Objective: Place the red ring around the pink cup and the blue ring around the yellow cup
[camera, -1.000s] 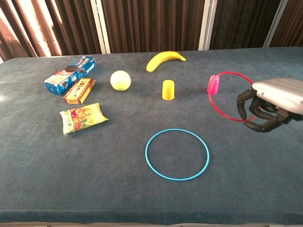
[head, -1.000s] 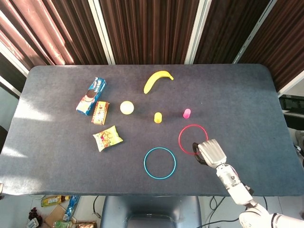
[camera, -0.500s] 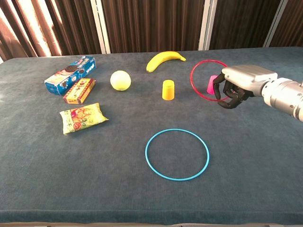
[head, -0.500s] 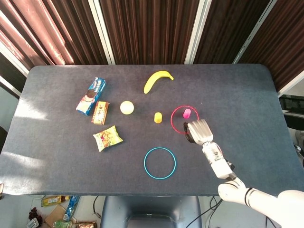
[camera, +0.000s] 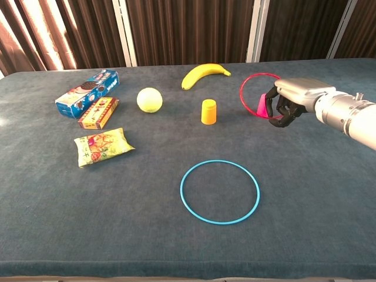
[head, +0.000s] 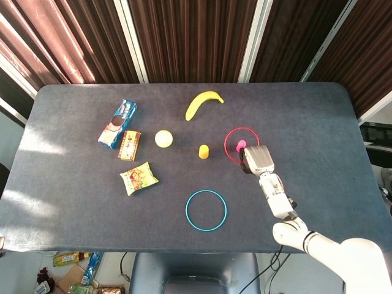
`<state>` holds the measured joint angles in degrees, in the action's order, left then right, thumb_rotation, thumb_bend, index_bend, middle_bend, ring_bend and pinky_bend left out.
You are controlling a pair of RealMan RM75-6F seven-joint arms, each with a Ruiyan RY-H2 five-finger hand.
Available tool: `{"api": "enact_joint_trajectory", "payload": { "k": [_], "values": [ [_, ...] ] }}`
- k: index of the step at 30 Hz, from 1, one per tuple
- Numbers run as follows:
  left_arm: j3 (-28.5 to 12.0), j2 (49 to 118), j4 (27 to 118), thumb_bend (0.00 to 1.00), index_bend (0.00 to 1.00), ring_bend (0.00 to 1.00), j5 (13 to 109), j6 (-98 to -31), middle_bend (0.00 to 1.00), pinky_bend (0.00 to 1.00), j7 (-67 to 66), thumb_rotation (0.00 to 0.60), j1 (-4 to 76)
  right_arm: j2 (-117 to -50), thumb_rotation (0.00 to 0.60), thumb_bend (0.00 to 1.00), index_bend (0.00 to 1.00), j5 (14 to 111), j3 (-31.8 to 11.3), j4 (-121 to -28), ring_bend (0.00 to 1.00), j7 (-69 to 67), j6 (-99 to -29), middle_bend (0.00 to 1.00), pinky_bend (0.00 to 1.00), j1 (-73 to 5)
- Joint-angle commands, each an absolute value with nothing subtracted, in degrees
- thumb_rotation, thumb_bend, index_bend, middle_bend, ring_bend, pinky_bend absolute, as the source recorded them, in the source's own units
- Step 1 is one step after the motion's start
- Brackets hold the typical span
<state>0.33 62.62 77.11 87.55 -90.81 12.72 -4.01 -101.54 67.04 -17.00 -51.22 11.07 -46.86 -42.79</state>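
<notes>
My right hand [head: 255,159] [camera: 289,100] grips the near edge of the red ring [head: 235,134] [camera: 251,80], held tilted above the table. The pink cup [head: 240,146] [camera: 261,106] shows inside the ring's outline in both views. The yellow cup [head: 204,151] [camera: 208,111] stands upside down to the left of it. The blue ring [head: 206,210] [camera: 220,191] lies flat near the table's front edge. My left hand is out of both views.
A banana [head: 203,103] [camera: 204,74] lies behind the cups. A pale ball [head: 163,138] [camera: 149,99], a blue biscuit box [head: 117,123] [camera: 87,93], a small orange box [head: 129,145] [camera: 98,112] and a yellow snack bag [head: 139,177] [camera: 102,145] sit on the left half.
My right hand carried the red ring from the front right toward the back and left, bringing it over the pink cup. Everything else stayed put.
</notes>
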Motion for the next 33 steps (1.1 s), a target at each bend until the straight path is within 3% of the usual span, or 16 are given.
{"api": "enact_joint_trajectory", "payload": {
  "k": [1, 15, 33],
  "values": [
    [0.3, 62.6, 77.1, 0.42, 0.02, 0.0, 87.5, -90.8, 0.0, 0.13, 12.7, 0.6, -4.0, -101.5, 0.6, 0.55, 0.79, 66.8, -16.8, -51.0, 1.0, 10.8, -46.6, 1.0, 1.0, -42.9],
    [0.4, 62.7, 77.0, 0.42, 0.02, 0.0, 87.5, -90.5, 0.0, 0.13, 12.6, 0.6, -3.9, -99.8, 0.6, 0.43, 0.7, 66.4, -15.8, -52.9, 1.0, 9.8, -47.5, 1.0, 1.0, -42.5],
    [0.7, 62.7, 77.3, 0.42, 0.02, 0.0, 87.7, -90.1, 0.0, 0.13, 12.1, 0.6, -3.8, -98.0, 0.6, 0.43, 0.68, 65.8, -14.9, -55.1, 1.0, 9.3, -48.4, 1.0, 1.0, -41.9]
  ]
}}
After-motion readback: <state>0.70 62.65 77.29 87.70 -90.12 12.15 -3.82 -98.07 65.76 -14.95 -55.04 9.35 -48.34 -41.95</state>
